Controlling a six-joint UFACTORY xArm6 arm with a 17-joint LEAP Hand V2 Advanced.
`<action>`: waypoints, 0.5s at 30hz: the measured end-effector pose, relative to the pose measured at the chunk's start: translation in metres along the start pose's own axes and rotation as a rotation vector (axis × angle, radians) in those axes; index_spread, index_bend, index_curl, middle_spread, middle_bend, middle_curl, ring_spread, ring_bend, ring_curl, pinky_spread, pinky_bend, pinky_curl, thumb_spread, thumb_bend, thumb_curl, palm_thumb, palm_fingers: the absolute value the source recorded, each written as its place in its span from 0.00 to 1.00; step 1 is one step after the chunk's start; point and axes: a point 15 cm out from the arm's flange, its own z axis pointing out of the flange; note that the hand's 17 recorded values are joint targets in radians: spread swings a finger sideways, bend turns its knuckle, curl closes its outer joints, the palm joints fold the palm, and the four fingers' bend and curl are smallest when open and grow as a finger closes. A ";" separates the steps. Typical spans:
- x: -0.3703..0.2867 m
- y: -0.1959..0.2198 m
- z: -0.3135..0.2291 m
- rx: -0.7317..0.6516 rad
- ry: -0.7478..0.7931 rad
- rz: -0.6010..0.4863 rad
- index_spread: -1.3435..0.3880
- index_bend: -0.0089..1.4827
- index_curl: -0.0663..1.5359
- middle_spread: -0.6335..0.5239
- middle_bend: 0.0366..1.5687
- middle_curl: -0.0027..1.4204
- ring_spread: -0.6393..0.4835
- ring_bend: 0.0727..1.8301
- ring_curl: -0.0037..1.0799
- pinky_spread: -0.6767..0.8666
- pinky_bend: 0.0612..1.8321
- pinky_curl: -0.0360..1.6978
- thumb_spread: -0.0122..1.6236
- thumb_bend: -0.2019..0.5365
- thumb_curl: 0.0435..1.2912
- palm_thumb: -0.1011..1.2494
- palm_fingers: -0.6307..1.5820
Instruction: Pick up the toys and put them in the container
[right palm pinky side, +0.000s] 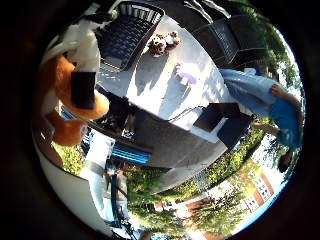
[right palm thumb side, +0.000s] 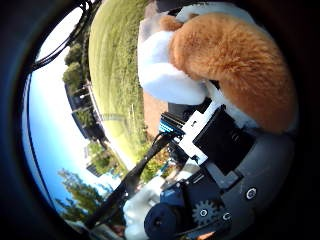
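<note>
An orange and white plush toy (right palm thumb side: 235, 60) fills much of the right thumb side palm view, close to the palm. My right hand (right palm thumb side: 215, 150) is shut on it; white and black fingers (right palm pinky side: 84, 92) curl against its body in the right little finger side palm view. The toy is held up above a grey table (right palm pinky side: 160, 95). A black mesh container (right palm pinky side: 130, 35) stands on the table's far part. A small brown toy (right palm pinky side: 161, 42) lies on the table beside the container. A pale purple toy (right palm pinky side: 187, 72) lies a little away from it.
Black mesh chairs (right palm pinky side: 228, 40) stand beyond the table, and another dark seat (right palm pinky side: 225, 122) stands at its near edge. A lawn (right palm thumb side: 120, 70), trees and buildings lie around the table.
</note>
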 end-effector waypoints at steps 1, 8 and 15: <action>-0.006 -0.016 0.006 0.007 0.005 -0.003 0.18 0.63 0.03 0.32 0.73 0.81 0.44 0.74 0.85 0.54 0.81 0.54 0.70 0.25 0.60 0.81 0.67; -0.022 -0.127 0.066 0.067 0.055 0.039 0.17 0.67 0.03 0.32 0.73 0.82 0.44 0.76 0.85 0.54 0.81 0.55 0.70 0.23 0.60 0.76 0.65; -0.011 -0.190 0.143 -0.016 0.059 0.082 0.32 0.70 0.07 0.38 0.56 0.73 0.57 0.66 0.75 0.58 0.69 0.54 0.77 0.24 0.49 0.71 0.50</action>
